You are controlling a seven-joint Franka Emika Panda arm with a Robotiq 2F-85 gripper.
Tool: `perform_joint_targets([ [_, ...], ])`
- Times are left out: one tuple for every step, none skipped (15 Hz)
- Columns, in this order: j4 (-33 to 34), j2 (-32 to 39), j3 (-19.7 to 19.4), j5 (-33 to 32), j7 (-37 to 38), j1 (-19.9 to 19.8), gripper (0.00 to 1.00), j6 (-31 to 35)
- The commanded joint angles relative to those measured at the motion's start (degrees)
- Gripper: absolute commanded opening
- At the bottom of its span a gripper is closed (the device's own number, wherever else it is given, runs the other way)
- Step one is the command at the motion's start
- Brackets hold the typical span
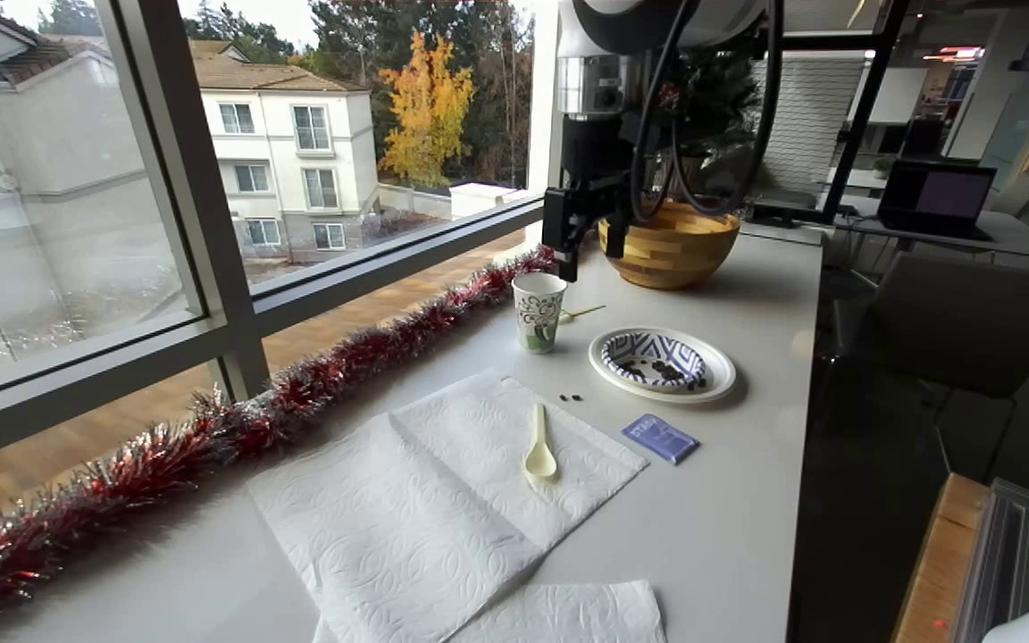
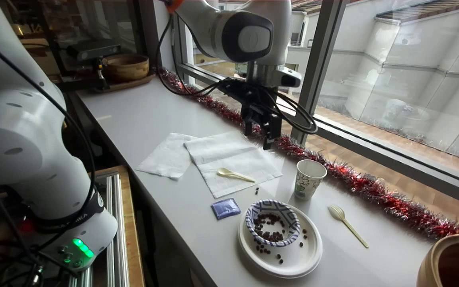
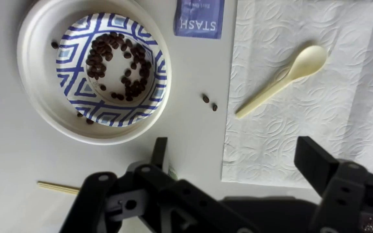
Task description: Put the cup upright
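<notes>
The cup (image 2: 309, 181) stands upright on the desk (image 2: 142, 119), right of and lower than the widely spread, empty end effector (image 2: 258, 139) in an exterior view. Dark and green swirls mark the cup's whitish side.

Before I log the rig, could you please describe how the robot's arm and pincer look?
The arm is white and rounded, with a dark cap around a grey disc. Its base has green lights and a black band with pale lettering. The pincer is black and angular, with two blocky fingers; black cables loop beside it.
</notes>
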Motion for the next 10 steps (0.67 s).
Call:
perform_joint_targets([
  [0.8,-0.7,0.9,-1.5,0.6,0.2,1.0,-4.1],
  [1.3,-1.0,1.4,-2.5,1.1,0.4,1.0,-6.8],
  [1.5,-1.0,1.7,-3.0,1.3,0.6,1.0,-8.0],
  [1.6,-1.0,1.8,-3.2,1.4,0.6,1.0,-8.3],
  [1.6,-1.0,1.7,-3.3,1.4,0.6,1.0,-8.4],
  [1.6,-1.0,1.7,-3.4,1.4,0.5,1.0,-8.4],
  [1.6,-1.0,1.7,-3.4,1.4,0.5,1.0,-8.4],
  [1.6,-1.0,1.7,-3.4,1.4,0.5,1.0,-8.4],
  [1.6,-1.0,1.7,-3.4,1.4,0.5,1.0,-8.4],
  [1.6,-1.0,1.7,-3.4,1.4,0.5,1.0,-8.4],
])
